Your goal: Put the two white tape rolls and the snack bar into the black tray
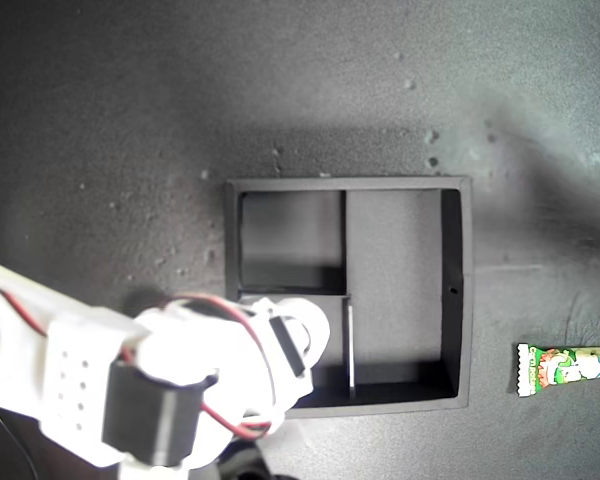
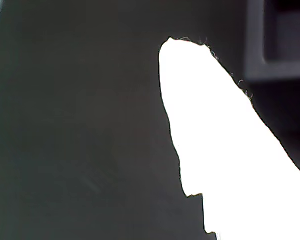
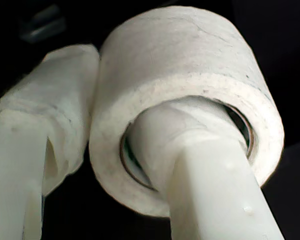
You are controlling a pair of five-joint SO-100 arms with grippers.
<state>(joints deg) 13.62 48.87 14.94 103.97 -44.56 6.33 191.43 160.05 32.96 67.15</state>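
Gripping one white tape roll [image 3: 190, 75] with my second end effector [image 3: 125, 95]: one finger [image 3: 210, 190] threaded through the centre hole, its partner pressed against the outer wall, clenched across the ring's thickness. Judged light and stiff, with a slightly fibrous, grippy face. Unlikely to crush, but liable to hang on the inner finger at release, so best opened wide and low over a small compartment of the black tray [image 1: 458, 290]. No sign of a second roll in any view.

Lying on the tabletop [image 1: 130, 120] well apart from the black tray, out past its long compartment at the exterior view's right edge: the snack bar [image 1: 570, 368], cut off by the frame beyond one crimped end. Probably light, soft and slick in its film. Better pinched across the narrow middle than by a crimp.

Seen only from the second wrist view: the hold on the roll. Seen only from the exterior view: the tray's visible compartments bare, and an arm [image 1: 90, 380] reaching over the tray's lower small compartment, hiding part of it. Cannot say from the wrist views which arm. From the first wrist view: just one washed-out white finger of my first end effector [image 2: 190, 65] over dark tabletop, plus a blurred grey edge, perhaps the tray's wall. Cannot tell whether released or clenched.
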